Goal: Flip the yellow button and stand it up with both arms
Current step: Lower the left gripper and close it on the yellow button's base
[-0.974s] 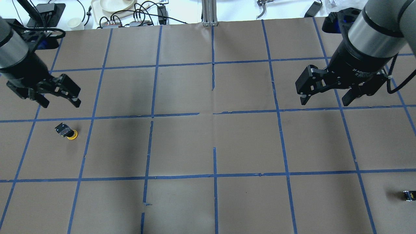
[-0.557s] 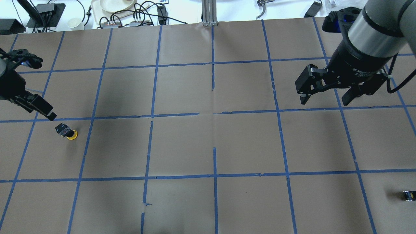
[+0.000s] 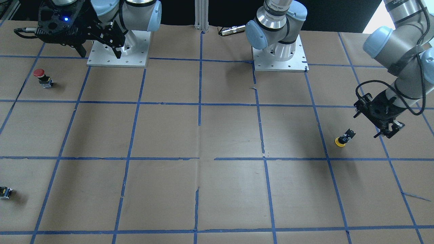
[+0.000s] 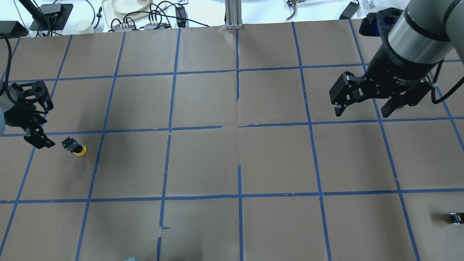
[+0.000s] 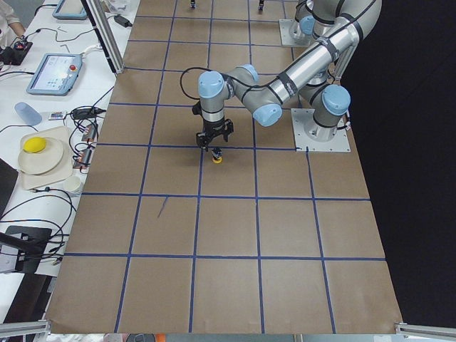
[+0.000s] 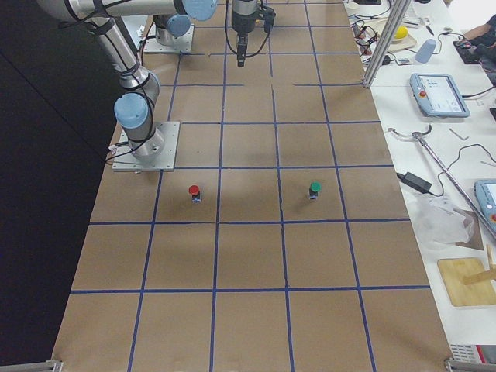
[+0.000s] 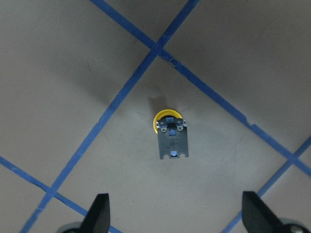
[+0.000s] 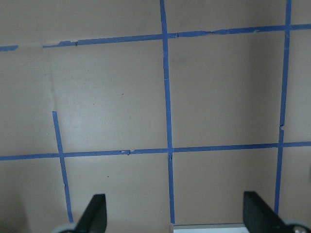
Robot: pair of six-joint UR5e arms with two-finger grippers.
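Note:
The yellow button [image 4: 74,146] lies on its side on the brown paper at the table's left, yellow cap toward the robot's right, black-and-grey body toward the left gripper. It also shows in the front view [image 3: 342,139] and in the left wrist view [image 7: 170,137], between and ahead of the fingertips. My left gripper [image 4: 38,139] is open and empty, well above the table just left of the button, not touching it. My right gripper [image 4: 362,110] is open and empty, held high over the table's far right; its wrist view shows only bare paper.
A red-capped button [image 3: 40,76] stands near the right arm's base plate [image 3: 101,61]. A green-capped button [image 6: 314,188] stands beside it in the right side view. The red-capped button's body shows at the top view's near right edge. Blue tape grids the paper.
My left gripper has swung down and to the left, from above the button to just left of it. The button and the right arm have not moved.

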